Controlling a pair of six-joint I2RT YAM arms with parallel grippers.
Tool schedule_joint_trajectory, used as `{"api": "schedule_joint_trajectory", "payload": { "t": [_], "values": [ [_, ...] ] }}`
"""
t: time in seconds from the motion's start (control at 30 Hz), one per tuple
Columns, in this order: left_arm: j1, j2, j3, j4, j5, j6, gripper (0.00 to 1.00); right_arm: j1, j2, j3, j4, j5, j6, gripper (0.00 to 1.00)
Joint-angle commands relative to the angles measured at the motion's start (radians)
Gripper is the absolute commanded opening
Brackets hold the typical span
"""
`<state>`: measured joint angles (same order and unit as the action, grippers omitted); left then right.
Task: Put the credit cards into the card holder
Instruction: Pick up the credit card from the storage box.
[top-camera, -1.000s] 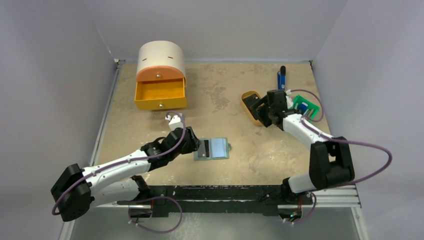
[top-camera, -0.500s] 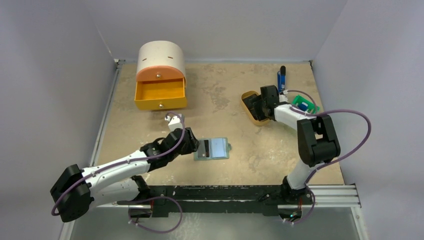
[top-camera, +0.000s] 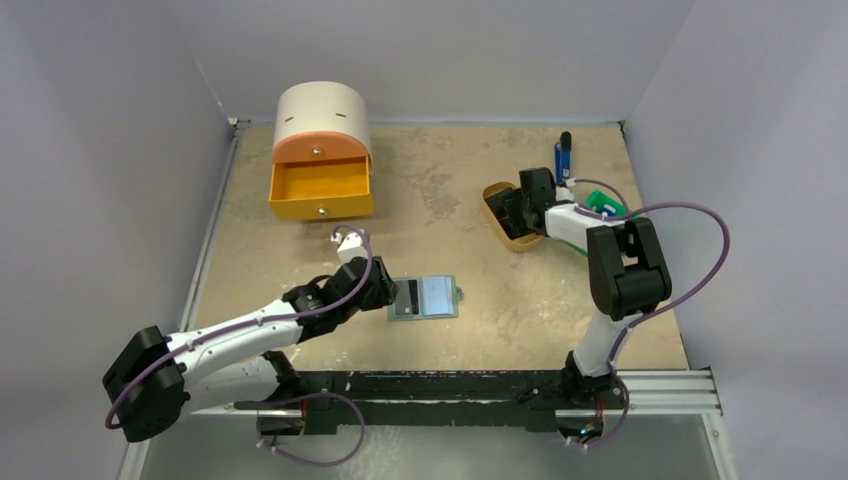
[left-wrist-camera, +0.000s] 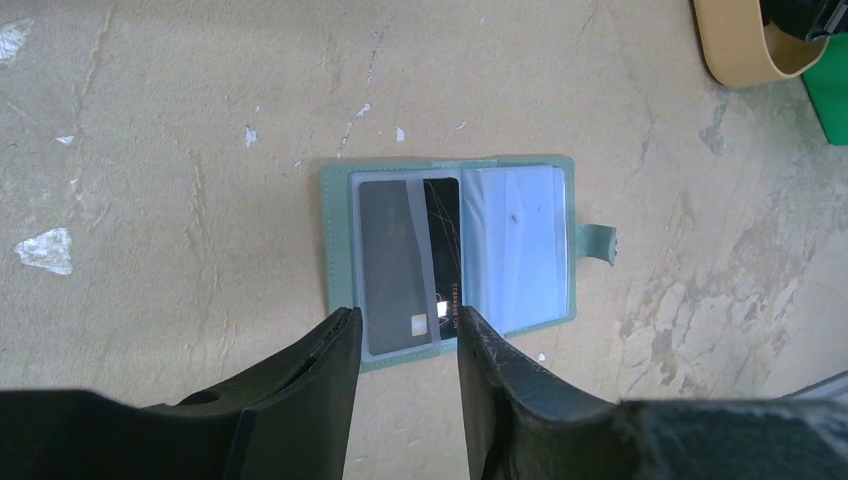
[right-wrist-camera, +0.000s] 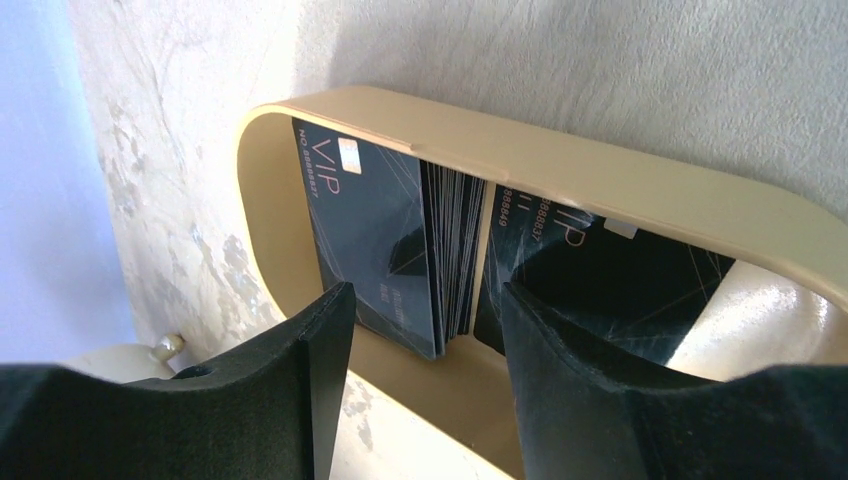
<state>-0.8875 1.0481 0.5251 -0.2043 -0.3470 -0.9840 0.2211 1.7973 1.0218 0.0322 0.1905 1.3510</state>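
The grey-green card holder (top-camera: 424, 297) lies open on the table; in the left wrist view (left-wrist-camera: 340, 240) a black card (left-wrist-camera: 400, 265) sits in its left pocket. My left gripper (top-camera: 385, 292) (left-wrist-camera: 405, 335) is open and empty just at the holder's near-left edge. The other black credit cards (right-wrist-camera: 420, 250) stand in a stack in the tan oval tray (top-camera: 500, 215) (right-wrist-camera: 620, 180). My right gripper (top-camera: 512, 210) (right-wrist-camera: 425, 335) is open and empty, jaws on either side of the stack just above the tray.
An orange drawer box (top-camera: 320, 165) with its drawer open stands at the back left. A blue-and-black stick (top-camera: 563, 156) lies at the back right. A green bin (top-camera: 606, 211) sits right of the tray, partly behind the right arm.
My right arm has folded in toward the tray, its elbow swinging up and left; the gripper stayed over the tray. The left arm and the holder have not moved.
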Motion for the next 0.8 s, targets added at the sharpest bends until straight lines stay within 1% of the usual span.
{"api": "schedule_joint_trajectory", "payload": {
  "t": [0.0, 0.13, 0.3, 0.77],
  "values": [
    [0.004, 0.003, 0.023, 0.020, -0.015, 0.005, 0.39, -0.014, 0.020, 0.041, 0.011, 0.024, 0.021, 0.57],
    [0.005, 0.008, 0.021, 0.024, -0.017, 0.004, 0.39, -0.018, 0.032, 0.044, 0.011, 0.015, 0.008, 0.52],
    [0.005, 0.019, 0.020, 0.029, -0.015, 0.004, 0.39, -0.019, 0.042, 0.028, 0.015, -0.004, 0.002, 0.48],
    [0.006, 0.024, 0.021, 0.029, -0.012, 0.000, 0.37, -0.023, 0.013, -0.047, 0.046, -0.023, -0.002, 0.36]
  ]
}}
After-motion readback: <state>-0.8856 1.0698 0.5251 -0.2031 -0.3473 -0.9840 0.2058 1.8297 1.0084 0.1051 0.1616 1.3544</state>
